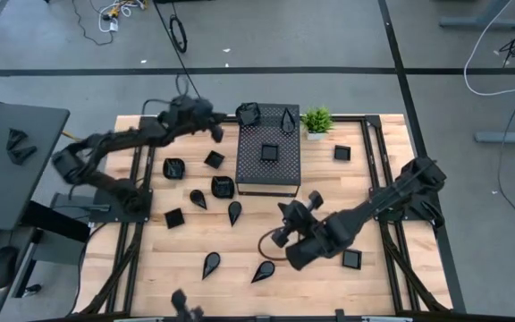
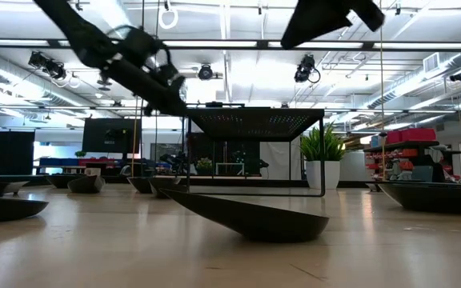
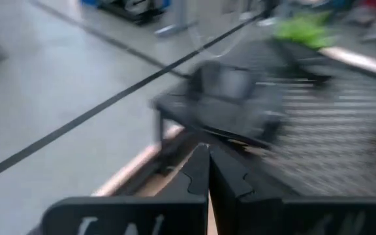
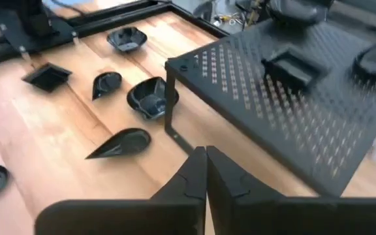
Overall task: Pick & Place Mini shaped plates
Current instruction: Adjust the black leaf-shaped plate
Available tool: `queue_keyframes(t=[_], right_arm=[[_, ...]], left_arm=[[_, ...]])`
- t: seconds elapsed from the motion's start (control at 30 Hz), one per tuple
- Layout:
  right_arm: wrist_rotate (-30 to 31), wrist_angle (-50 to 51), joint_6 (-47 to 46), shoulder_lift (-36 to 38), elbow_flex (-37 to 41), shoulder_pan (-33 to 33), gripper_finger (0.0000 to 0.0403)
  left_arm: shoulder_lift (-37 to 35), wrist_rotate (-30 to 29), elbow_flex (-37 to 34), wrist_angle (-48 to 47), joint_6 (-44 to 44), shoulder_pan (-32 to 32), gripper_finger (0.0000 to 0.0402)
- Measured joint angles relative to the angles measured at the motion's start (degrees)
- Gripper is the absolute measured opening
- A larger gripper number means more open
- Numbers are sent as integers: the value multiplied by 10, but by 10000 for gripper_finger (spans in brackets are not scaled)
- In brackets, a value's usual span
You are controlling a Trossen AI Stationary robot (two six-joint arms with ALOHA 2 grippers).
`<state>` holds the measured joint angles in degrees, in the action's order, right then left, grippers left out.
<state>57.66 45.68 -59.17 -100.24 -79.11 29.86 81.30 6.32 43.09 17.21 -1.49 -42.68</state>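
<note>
Several mini shaped plates, small glossy black dishes, lie scattered on the wooden table, among them a teardrop (image 1: 234,212) and a rounded one (image 4: 152,96). A square plate (image 1: 269,153) and a teardrop plate (image 1: 288,117) rest on top of the black perforated box (image 1: 268,174). My left gripper (image 1: 215,131) hovers shut and empty just left of the box's far left corner. My right gripper (image 4: 205,153) is also shut and empty, above the table just near of the box (image 4: 292,111).
A small green potted plant (image 1: 316,121) stands at the far edge, right of the box. More plates lie at the right (image 1: 341,153) and near right (image 1: 352,259). A teardrop plate (image 2: 246,216) sits close in the low view. Bare wood shows at the near centre.
</note>
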Motion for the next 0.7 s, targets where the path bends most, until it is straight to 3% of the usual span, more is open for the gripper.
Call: queue_keyframes(t=[0.13,0.33,0.7], right_arm=[[4,-5,-57,1,22,9,6],[4,-36,-59,1,36,6,8],[19,-83,-48,1,47,5,8]], left_arm=[[76,-42,60,3,-2,-17,4],[149,-3,113,2,-17,-16,2],[173,-10,128,19,-22,19,4]])
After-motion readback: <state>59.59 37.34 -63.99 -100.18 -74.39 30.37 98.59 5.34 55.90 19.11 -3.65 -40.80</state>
